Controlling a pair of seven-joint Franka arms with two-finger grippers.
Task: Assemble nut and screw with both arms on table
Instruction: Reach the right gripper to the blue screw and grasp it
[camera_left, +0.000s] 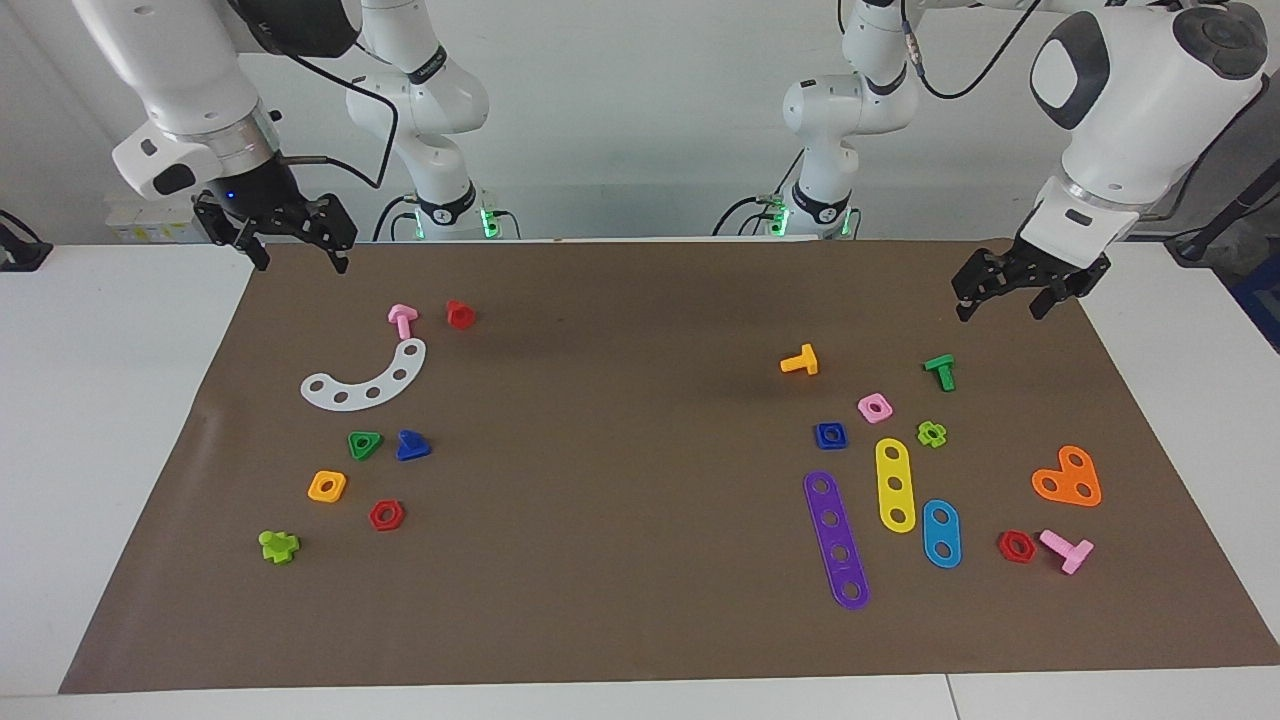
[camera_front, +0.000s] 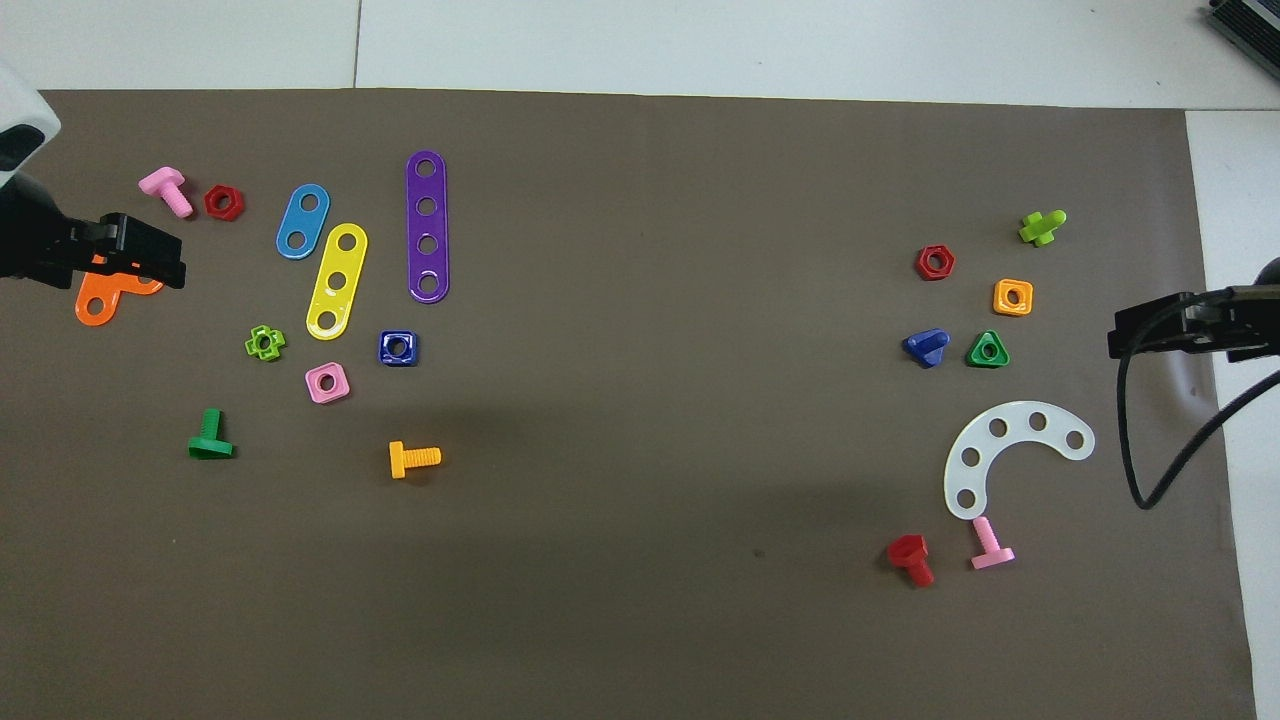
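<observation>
Now we see both arms waiting, raised over opposite ends of the table (camera_left: 620, 705). Our left tool (camera_left: 1010, 298) hangs released, fingers apart and empty, over the mat (camera_left: 620, 600) near its corner at the left arm's end. Our right tool (camera_left: 297, 250) hangs the same way, fingers apart and holding nothing, over the mat's edge at the right arm's end.

We find the nut (camera_left: 830, 435) lying flat on the mat, below the left tool and well apart from it, toward the middle of the table. Just beside the nut lie a pink nut (camera_left: 875, 407) and the end of a purple strip (camera_left: 837, 540); a yellow strip (camera_left: 895, 484) lies near it too. An orange bolt (camera_left: 800, 361) rests between the nut and the robots. An orange plate is the part closest under the left tool.

We find the screw (camera_left: 412, 445) on the mat at the right arm's end, below the right tool and well apart from it. It lies tilted, just beside a green nut (camera_left: 364, 444), without touching it. A white arc (camera_left: 365, 380) lies beside the screw, toward the robots, and a pink bolt (camera_left: 401, 320) and a red bolt (camera_left: 460, 314) lie nearer still to them. An orange nut (camera_left: 327, 486) and a red nut (camera_left: 386, 514) lie near the screw, farther from the robots.

The nut and the screw lie well apart, each at its own arm's end.
</observation>
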